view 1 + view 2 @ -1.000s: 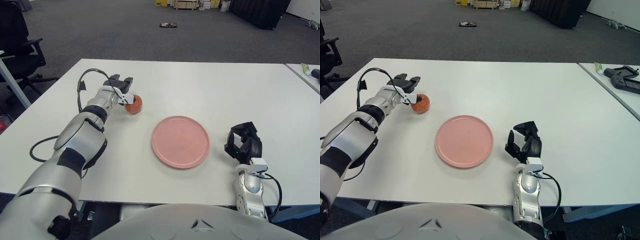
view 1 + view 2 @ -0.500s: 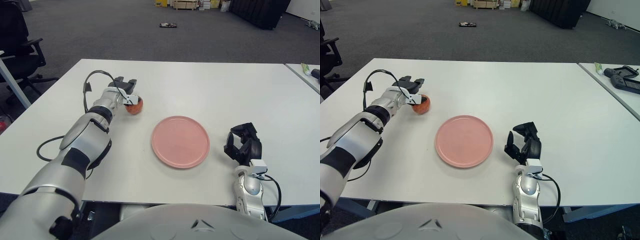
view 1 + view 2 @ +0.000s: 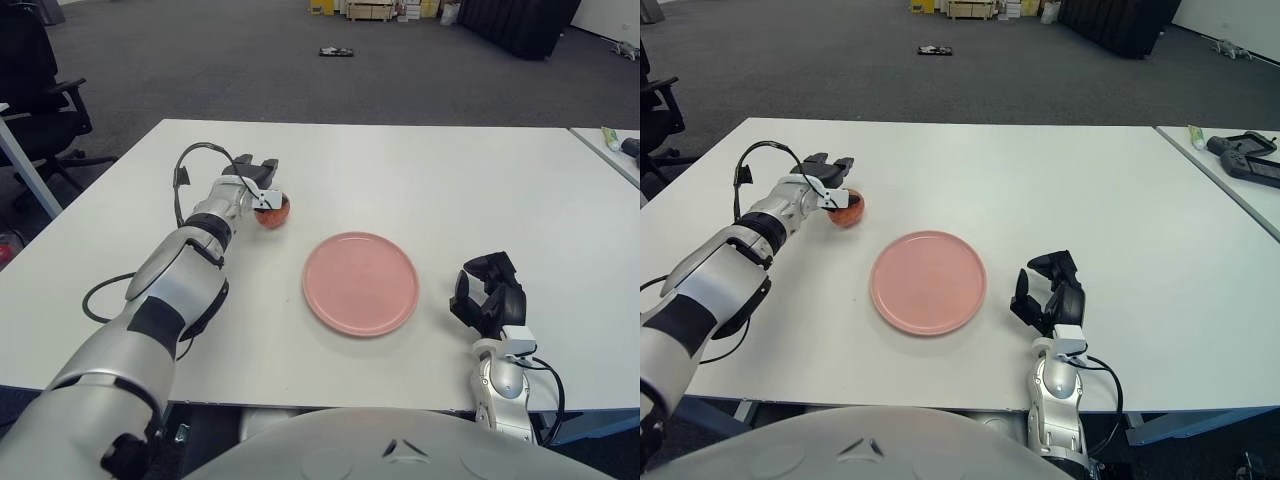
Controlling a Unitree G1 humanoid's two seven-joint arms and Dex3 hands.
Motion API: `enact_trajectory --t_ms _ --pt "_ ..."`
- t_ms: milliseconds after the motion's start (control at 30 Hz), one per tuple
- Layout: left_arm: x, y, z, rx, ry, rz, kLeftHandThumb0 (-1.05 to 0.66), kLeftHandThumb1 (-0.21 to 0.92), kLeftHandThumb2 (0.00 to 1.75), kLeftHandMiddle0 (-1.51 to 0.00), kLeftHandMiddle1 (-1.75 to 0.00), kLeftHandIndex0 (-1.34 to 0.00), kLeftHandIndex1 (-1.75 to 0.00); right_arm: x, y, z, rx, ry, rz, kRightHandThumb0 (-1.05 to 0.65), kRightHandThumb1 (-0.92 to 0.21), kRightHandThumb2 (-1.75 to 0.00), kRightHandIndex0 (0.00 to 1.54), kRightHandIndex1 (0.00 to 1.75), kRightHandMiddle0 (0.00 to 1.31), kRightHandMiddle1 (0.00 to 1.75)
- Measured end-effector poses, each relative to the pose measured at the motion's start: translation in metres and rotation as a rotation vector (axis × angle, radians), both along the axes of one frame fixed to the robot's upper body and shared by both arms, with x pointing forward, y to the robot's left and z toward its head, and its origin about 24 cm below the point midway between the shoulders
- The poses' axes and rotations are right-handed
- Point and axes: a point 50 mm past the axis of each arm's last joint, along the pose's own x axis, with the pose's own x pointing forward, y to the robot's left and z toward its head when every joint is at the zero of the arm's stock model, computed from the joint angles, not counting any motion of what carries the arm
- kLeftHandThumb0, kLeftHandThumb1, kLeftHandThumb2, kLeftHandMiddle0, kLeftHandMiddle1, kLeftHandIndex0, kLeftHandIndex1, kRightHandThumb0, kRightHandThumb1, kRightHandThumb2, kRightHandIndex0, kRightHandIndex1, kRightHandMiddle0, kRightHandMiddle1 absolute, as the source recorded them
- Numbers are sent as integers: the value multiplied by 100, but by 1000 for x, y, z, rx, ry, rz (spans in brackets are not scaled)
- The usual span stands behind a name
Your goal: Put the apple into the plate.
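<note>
A red apple sits on the white table, up and to the left of the empty pink plate. My left hand is beside the apple, on its left. Its fingers point away past the apple, and its white bracket is at the apple's upper left. The hand hides the apple's upper left part, and the apple still rests on the table. My right hand shows to the right of the plate near the front edge, fingers loosely bent and holding nothing.
A second table at the far right carries a black controller and a small green object. A black office chair stands beyond the table's left corner. A black cable loops off my left wrist.
My left hand has slid right, still beside the apple. The apple has barely shifted. My right hand has sunk slightly toward the front edge.
</note>
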Motion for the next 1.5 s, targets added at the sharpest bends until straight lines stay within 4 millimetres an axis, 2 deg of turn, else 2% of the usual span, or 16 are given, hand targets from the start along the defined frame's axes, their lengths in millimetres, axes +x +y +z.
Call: enact_trajectory --t_ms 400,600,1033,1500 --pt "-4 9 -8 -78 31 100 -95 80 30 0 0 0 0 0 -1 0 7 18 -1 -40 -58 -99 59 145 41 175" --pt "-7 9 -12 -62 46 96 -89 68 48 0 0 0 0 0 -1 0 18 16 13 -40 -58 -99 59 145 41 175" --pt "-7 8 -13 56 42 46 -76 49 74 0 0 0 0 0 -3 0 13 16 9 -40 -57 -100 60 144 41 175" --pt "-9 9 -15 130 4 13 -70 44 80 0 0 0 0 0 -3 0 11 17 10 -40 -58 -100 60 144 41 175"
